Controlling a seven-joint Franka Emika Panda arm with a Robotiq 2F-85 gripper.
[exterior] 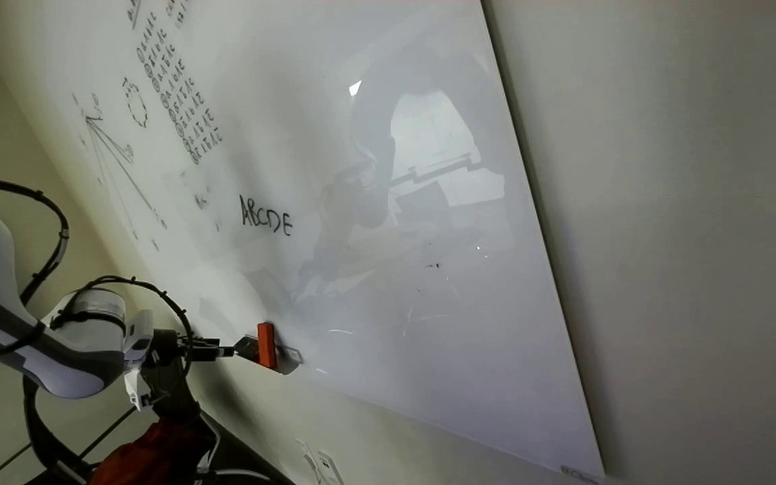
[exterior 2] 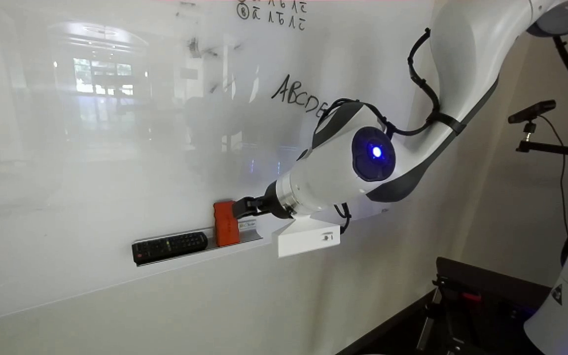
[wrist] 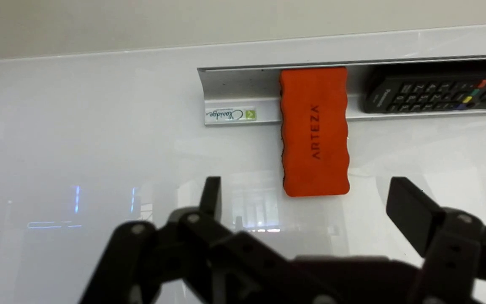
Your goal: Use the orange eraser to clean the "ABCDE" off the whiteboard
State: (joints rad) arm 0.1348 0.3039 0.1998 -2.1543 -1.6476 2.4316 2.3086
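The orange eraser [wrist: 315,131] stands upright in the small metal tray [wrist: 243,82] against the whiteboard [wrist: 99,147]. It also shows in both exterior views [exterior: 267,345] [exterior 2: 226,224]. My gripper [wrist: 306,194] is open and empty. In the wrist view, which is upside down, its fingertips lie wide of the eraser on both sides, level with its upper end and apart from it. The gripper shows beside the eraser in both exterior views [exterior: 226,349] [exterior 2: 245,207]. The "ABCDE" [exterior: 261,215] is on the board above the tray. It also shows in an exterior view [exterior 2: 294,93], its E partly behind the arm's cable.
A black remote [exterior 2: 170,246] lies in the tray beside the eraser and also shows in the wrist view [wrist: 437,90]. Other writing [exterior: 179,101] and sketches [exterior: 122,151] are on the board. The board's lower edge [exterior 2: 67,299] runs below the tray.
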